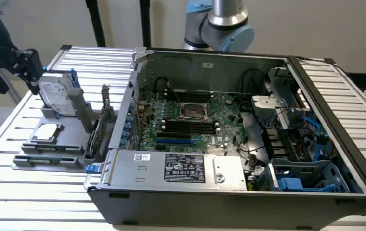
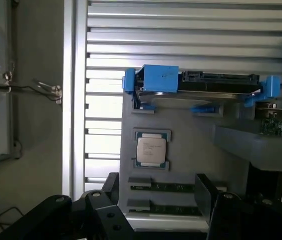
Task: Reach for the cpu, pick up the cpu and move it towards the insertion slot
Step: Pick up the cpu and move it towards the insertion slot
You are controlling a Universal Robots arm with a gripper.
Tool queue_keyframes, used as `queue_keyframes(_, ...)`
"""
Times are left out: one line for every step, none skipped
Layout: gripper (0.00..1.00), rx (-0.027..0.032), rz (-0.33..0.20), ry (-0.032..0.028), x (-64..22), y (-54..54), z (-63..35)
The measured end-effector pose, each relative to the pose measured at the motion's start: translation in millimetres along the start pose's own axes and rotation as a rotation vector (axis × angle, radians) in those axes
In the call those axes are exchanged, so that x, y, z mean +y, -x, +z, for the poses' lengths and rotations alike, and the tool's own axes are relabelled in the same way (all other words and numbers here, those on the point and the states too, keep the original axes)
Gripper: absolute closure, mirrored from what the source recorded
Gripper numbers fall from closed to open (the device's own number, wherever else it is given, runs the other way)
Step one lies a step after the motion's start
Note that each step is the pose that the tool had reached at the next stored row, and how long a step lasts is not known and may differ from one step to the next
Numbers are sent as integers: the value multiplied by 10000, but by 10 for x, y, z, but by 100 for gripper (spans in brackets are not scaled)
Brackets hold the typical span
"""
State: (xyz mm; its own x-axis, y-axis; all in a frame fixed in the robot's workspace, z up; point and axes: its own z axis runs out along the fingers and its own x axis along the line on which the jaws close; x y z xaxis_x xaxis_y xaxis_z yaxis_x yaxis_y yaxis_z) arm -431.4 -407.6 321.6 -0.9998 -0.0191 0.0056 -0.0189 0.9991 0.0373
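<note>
The end effector (image 2: 157,182) hangs released, its fingers spread and holding nothing, clear of the cpu (image 2: 151,150) — which lies flat in a recess of the grey tray (image 2: 190,140) on the slatted counter (image 1: 16,202), well apart from the insertion slot (image 1: 192,111) inside the open computer case (image 1: 234,207).

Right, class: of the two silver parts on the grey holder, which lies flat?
The cpu, small and square; the bigger hard drive stands on edge.
</note>
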Motion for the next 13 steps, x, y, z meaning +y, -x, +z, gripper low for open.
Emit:
queue_keyframes(29, -1, -1, 0, -3, 7, 19)
queue_keyframes(29, 0, -1, 0, -5, 12, 36)
queue_keyframes(29, 0, 0, 0, -7, 16, 55)
queue_keyframes(29, -1, 1, 1, -7, 18, 73)
queue_keyframes(29, 1, 2, 0, -8, 18, 90)
queue_keyframes(29, -1, 2, 0, -9, 19, 109)
queue_keyframes(29, -1, 2, 0, -10, 20, 127)
queue_keyframes(29, 0, 4, 0, -11, 20, 145)
queue_keyframes(29, 0, 6, 0, -12, 20, 163)
queue_keyframes(29, -1, 8, 0, -12, 20, 181)
queue_keyframes(29, -2, 10, 1, -13, 20, 200)
queue_keyframes(29, -1, 11, 0, -13, 21, 217)
queue_keyframes(29, -1, 12, 0, -14, 21, 235)
